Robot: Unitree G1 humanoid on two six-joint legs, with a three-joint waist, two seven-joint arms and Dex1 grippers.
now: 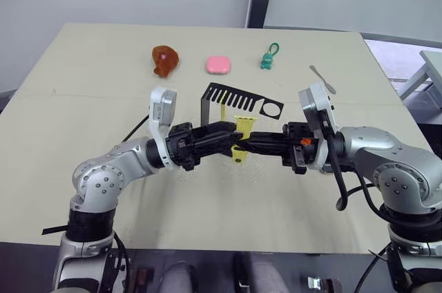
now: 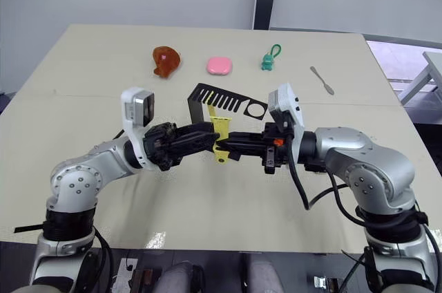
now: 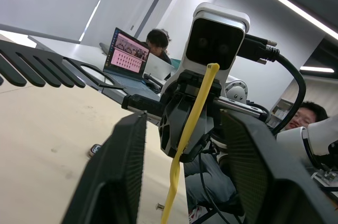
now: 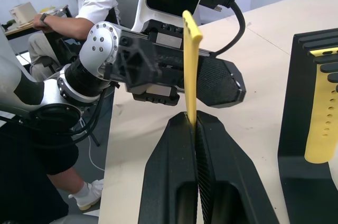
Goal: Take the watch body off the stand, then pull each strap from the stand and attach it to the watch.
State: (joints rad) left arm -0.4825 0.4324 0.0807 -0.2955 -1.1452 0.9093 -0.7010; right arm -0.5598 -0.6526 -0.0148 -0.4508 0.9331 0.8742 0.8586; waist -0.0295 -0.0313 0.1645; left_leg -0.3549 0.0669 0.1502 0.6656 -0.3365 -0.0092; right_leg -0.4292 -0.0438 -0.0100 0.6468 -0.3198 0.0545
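Two yellow straps are visible. One strap (image 4: 190,65) stands upright at the centre of the frame, its long axis vertical, its lower end pinched between the closed fingers of the right gripper (image 4: 194,121). The second strap (image 4: 322,113) hangs on the stand (image 4: 296,129) at the right edge of the right wrist view, also running top to bottom.

In the left eye view, the two grippers meet tip to tip at the centre of the frame, in front of the single black stand (image 1: 238,99). The stand's comb-slotted arm runs from centre toward the right and ends in a round ring.

The left gripper (image 3: 182,150) has its fingers spread wide, one on each side of the held strap, not touching it.

Across the far part of the beige table (image 1: 83,134) lie four single items: a brown-orange object (image 1: 164,59), a pink rounded block (image 1: 218,64), a green keychain figure (image 1: 268,58) and a pale spoon (image 1: 322,79).

The watch body cannot be made out.
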